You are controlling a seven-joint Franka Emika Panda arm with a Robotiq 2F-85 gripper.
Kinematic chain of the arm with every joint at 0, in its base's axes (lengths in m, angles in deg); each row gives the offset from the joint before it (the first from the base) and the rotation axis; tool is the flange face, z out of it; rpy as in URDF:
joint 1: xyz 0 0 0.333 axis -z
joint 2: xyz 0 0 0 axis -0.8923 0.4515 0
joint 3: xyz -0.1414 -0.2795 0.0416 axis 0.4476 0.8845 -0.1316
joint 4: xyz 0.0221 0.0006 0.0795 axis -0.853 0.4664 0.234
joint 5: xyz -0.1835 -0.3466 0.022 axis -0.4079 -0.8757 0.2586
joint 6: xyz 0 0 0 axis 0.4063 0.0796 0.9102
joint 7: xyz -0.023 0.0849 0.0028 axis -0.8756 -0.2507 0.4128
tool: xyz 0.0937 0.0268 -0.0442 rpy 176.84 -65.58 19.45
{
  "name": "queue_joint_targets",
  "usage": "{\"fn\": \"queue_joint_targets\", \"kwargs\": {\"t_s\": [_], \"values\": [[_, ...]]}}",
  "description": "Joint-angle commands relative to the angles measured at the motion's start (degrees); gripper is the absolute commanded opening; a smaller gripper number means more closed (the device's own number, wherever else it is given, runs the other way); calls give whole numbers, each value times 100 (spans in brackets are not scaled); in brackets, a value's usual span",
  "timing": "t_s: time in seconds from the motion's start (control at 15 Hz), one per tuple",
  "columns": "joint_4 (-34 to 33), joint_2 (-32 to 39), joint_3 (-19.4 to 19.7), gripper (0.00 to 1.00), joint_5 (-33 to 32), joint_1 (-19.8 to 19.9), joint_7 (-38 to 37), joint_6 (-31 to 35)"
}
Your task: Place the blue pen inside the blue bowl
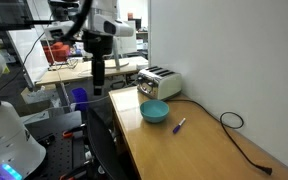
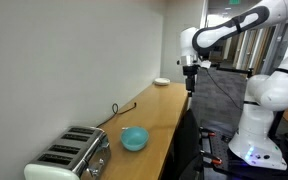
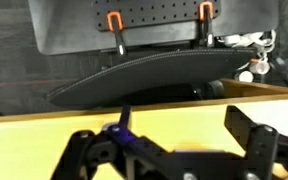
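Near the edge of the table (image 1: 199, 150), the gripper (image 1: 98, 88) hangs w/ fingers (image 3: 249, 130) spread apart, nothing btwn them. The blue bowl (image 1: 154, 111) sits at its 4 o'clock. The blue pen (image 1: 180, 124) lies on the tabletop at the bowl's 4 o'clock, near, not touching. Toaster (image 1: 159, 82) at bowl's 12; black cable (image 1: 234, 125) at pen's 3.

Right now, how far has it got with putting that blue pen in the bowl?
Nothing looks done yet: the blue pen lies on the table beside the blue bowl, not in it. Nothing is in hand: the fingers hang near the table's edge, away from the pen, open. Left: reach the pen, grasp it, lift it over the bowl and release.
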Motion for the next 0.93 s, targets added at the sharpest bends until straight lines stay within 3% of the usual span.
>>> {"fn": "queue_joint_targets", "kwargs": {"t_s": [0.0,0.47,0.87], "values": [[-925,1502,-101,100,-39,-219,282,562],[-2710,3957,-153,100,356,-250,1539,1678],[-3466,4906,-428,100,193,-62,2609,2061]]}}
